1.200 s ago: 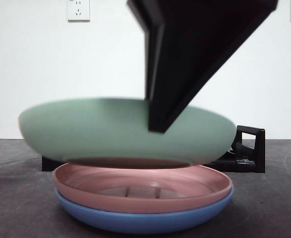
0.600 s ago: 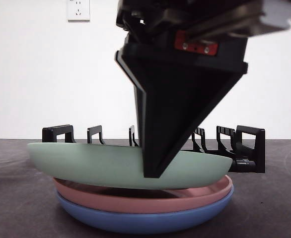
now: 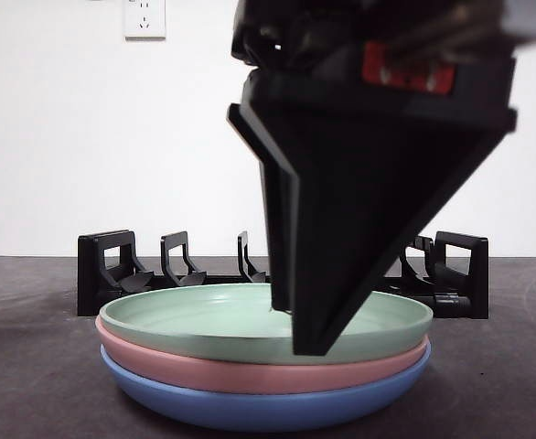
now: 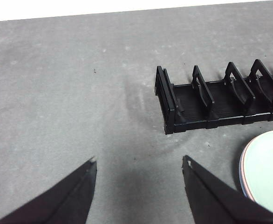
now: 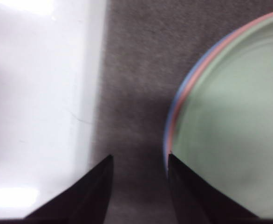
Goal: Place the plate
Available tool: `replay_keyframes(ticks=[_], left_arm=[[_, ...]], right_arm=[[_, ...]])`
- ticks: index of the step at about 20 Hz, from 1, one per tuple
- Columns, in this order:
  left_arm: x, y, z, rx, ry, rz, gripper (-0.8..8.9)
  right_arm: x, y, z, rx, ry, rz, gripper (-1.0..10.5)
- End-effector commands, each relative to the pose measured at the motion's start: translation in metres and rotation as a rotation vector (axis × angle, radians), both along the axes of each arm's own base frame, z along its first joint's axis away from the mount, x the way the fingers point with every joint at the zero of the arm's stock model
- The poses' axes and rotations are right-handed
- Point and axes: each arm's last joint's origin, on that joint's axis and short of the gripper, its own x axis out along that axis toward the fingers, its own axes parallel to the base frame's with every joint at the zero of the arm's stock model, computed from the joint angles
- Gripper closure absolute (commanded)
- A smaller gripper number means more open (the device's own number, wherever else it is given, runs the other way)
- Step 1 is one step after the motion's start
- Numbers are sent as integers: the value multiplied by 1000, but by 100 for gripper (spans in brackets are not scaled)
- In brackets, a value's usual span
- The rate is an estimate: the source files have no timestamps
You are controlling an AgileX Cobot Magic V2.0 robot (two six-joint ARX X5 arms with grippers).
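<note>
The green plate [image 3: 250,320], held aloft a second ago, now rests on the pink plate [image 3: 250,370]; right claw [image 5: 139,161], parted and empty, sits beside its rim, so placement looks done.

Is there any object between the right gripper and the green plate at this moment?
Nothing visible. The right gripper is open at the rim of the pale green round plate, which lies on the pink plate and blue plate.

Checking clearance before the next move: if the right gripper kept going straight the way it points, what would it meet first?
Probably the rim of the green plate: one jaw of the right gripper is at its edge, the other over the bare grey table. Depth is unclear.
</note>
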Motion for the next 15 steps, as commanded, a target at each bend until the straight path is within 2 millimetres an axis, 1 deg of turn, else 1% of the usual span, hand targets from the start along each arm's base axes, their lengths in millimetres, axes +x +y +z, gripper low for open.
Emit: replay_keyframes(ticks=[1,2,3,4,6,8,11,13,15], left_arm=[[1,0,2,-1,-9,-2,533],[1,0,2,-6,-9,0,533],[1,0,2,-7,-8,1,533],[1,0,2,-7,-9,1,533],[1,0,2,-8,-10,1,533],[1,0,3,-10,-14,-2,533],[7,-3,6,-39,-46,-41,533],[18,-7,10,-55,-72,-60,533],[33,-11,9,-75,-63,-67,532]], right_arm=[[-3,5,17,91,22,-62,745],[-3,3,26,152,10,-82,745],[1,-1,37,223,-17,-110,745],[8,-6,48,303,-43,-154,745],[33,-20,68,452,-92,-280,745],[65,-42,81,536,-146,-425,745],[111,-81,88,604,-191,-620,745],[136,-109,93,671,-221,-742,745],[156,-137,98,717,-270,-854,745]])
